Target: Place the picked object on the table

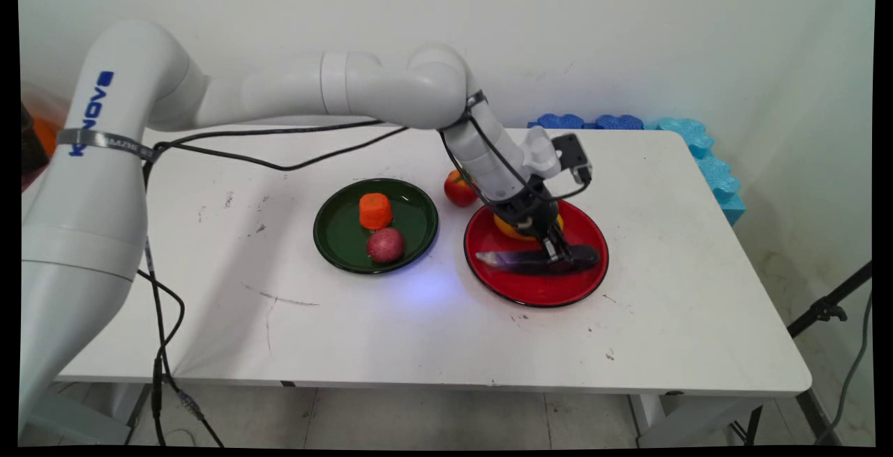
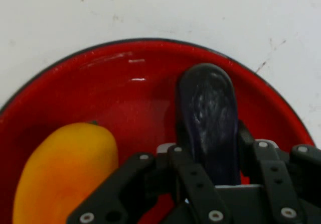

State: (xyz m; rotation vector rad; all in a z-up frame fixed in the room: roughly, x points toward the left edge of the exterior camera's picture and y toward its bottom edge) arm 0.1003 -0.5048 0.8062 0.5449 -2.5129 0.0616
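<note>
Eggplant (image 2: 208,116) lies on the red plate (image 1: 544,289), the tool (image 1: 558,251) clamped narrowly around it beside a mango (image 2: 65,174).

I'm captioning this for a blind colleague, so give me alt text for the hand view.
The gripper straddles a dark purple eggplant lying in a red plate, one finger on each side of it. A yellow mango lies in the same plate beside the eggplant, and bare white table shows beyond the plate's rim.

Mango (image 1: 513,228) partly behind the hand (image 1: 558,253); eggplant's (image 2: 208,118) near end perhaps hidden.
</note>
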